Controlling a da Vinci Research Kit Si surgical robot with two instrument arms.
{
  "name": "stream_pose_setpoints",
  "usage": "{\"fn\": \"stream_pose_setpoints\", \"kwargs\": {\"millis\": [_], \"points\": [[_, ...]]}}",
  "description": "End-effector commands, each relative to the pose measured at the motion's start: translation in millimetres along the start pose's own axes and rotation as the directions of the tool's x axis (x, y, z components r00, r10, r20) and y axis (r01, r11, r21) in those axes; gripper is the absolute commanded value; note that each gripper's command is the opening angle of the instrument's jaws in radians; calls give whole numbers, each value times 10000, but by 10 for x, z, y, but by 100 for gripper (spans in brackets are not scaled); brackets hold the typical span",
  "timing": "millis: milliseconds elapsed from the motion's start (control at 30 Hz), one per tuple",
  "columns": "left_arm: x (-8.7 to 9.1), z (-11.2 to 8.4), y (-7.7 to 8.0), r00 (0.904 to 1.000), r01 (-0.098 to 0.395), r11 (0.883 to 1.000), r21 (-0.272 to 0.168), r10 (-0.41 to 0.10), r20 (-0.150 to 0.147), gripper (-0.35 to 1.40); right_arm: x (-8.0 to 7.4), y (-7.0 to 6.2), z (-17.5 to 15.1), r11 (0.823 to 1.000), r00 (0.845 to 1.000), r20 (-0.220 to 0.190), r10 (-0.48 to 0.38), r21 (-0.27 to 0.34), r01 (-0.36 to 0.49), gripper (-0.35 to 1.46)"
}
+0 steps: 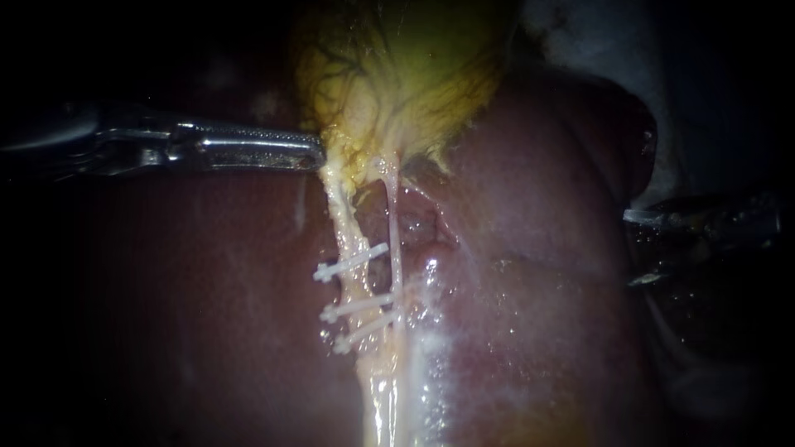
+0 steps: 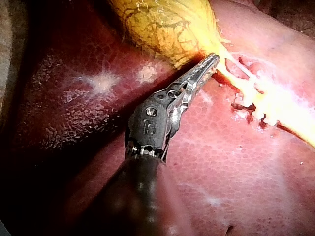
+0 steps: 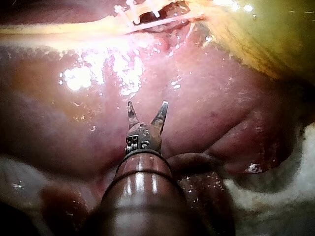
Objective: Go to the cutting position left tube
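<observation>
Right instrument [image 3: 147, 110] hovers over the liver [image 3: 206, 98] with its jaws spread wide, holding nothing, well to the right of the left tube [image 1: 344, 236]. That tube carries three clips [image 1: 358, 308]. Left instrument [image 2: 211, 61] has its jaws closed on the gallbladder [image 2: 167, 24] neck.

No readable txt, labels, brands, nos. or signs in endoscope or either wrist view, except a number on the left instrument's wrist.

A pale, whitish sheet [image 3: 290, 194] shows beneath the lower edge of the liver [image 3: 221, 83]. The liver rests directly on it. What the sheet is made of cannot be told.
</observation>
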Motion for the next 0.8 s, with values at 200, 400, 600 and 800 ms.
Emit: {"fn": "stream_pose_setpoints", "kwargs": {"millis": [200, 400, 600, 800], "points": [[-3, -5, 1, 10000, 12, 10000, 28, -12, -9, -35, 0, 0, -1, 10000, 10000, 49, 6, 22, -6, 144], [-15, -30, 3, 10000, 75, 10000, 52, -74, -35, -35, 0, 0, -1, 10000, 10000, 49, 6, 22, -6, 144], [-32, -64, 5, 9998, 186, 9996, -209, -183, 111, -35, 0, 0, 0, 10000, 10000, 49, 7, 22, -7, 144], [-46, -82, 4, 9992, 297, 9991, -311, -289, 276, -35, 0, 0, 0, 10000, 10000, 50, 9, 21, -9, 144]]}}
